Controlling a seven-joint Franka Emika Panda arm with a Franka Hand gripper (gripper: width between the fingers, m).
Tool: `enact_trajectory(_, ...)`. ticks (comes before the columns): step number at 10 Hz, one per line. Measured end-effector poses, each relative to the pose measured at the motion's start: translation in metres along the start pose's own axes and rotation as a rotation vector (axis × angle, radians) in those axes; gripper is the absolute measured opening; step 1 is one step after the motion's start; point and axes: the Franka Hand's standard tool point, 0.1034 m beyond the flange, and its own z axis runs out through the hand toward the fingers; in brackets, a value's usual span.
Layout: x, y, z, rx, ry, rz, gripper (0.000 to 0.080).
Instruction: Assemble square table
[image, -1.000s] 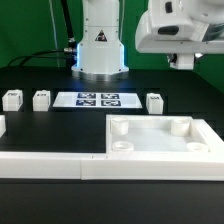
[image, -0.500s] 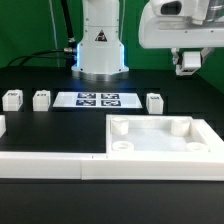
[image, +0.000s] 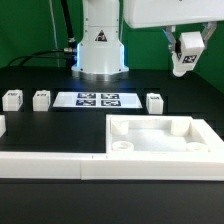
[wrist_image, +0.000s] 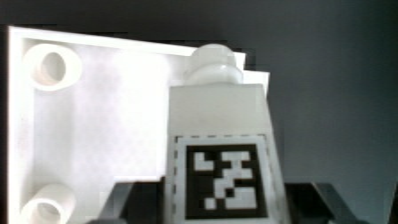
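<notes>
Exterior view shows the end effector (image: 186, 60) high above the bench (image: 40, 130), closed tight on one white leg (image: 188, 48) with a black-and-white tag. The leg hangs with its long side going mostly up and down, tipped a little. The square tabletop (image: 150, 137) lies flat on the bench, lower down and a bit toward the exterior view's left of the held leg. Its far right corner socket (image: 180, 126) looks like the closest hole. In the wrist view the leg points down near the tabletop's edge. I think the leg must come down and line up with that hole. Three other legs (image: 154, 102) sit loose beside the marker board (image: 98, 99)
</notes>
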Motion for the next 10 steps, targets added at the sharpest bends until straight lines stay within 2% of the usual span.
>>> enact_trajectory(2, 0.006, 0.002, 0.002, -0.005, 0.158, -0.003, 0.029)
enact_trajectory(3, 0.014, 0.003, 0.012, -0.003, 0.236, -0.006, 0.029)
enact_trajectory(4, 0.032, 0.008, 0.022, 0.001, 0.285, -0.002, 0.029)
enact_trajectory(5, 0.054, 0.011, 0.026, 0.002, 0.375, 0.004, 0.029)
enact_trajectory(6, 0.067, 0.01, 0.026, -0.005, 0.434, -0.01, 0.029)
enact_trajectory(7, 0.07, 0.009, 0.023, -0.005, 0.526, -0.008, 0.029)
enact_trajectory(8, 0.067, 0.01, 0.027, -0.007, 0.573, -0.008, 0.029)
enact_trajectory(10, 0.067, 0.01, 0.027, -0.006, 0.552, -0.006, 0.029)
